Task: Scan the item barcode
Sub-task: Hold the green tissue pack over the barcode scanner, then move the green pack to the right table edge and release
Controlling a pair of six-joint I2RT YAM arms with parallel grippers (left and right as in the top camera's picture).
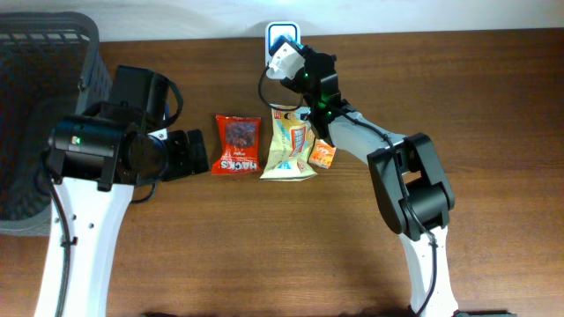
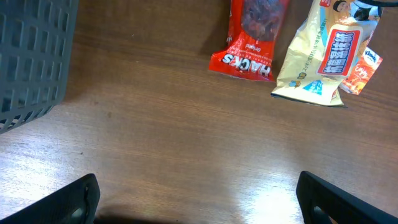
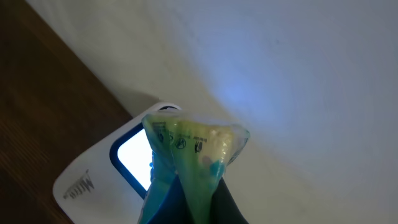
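**R gripper [image 1: 293, 64] clamped on pkt [image 3: 193, 146] at scanner [image 3: 81, 183]**

The pkt is crinkly yellow-green foil, pinched narrow, just in front of scanner's glowing blue window. Scanner: white plastic, rounded corners, against plain white wall. L gripper [image 2: 199, 208] has jaws wide apart, well apart from scanner, over glossy brown wood-grain table [image 2: 186, 137].

Shop-checkout set-up on a wooden counter [image 1: 264, 255].
Lit barcode scanner [image 1: 278, 35] at top centre, snack packets [image 1: 238, 143] mid-frame, a dark slatted basket [image 1: 35, 106] at the left edge, white wall [image 1: 441, 16] behind.
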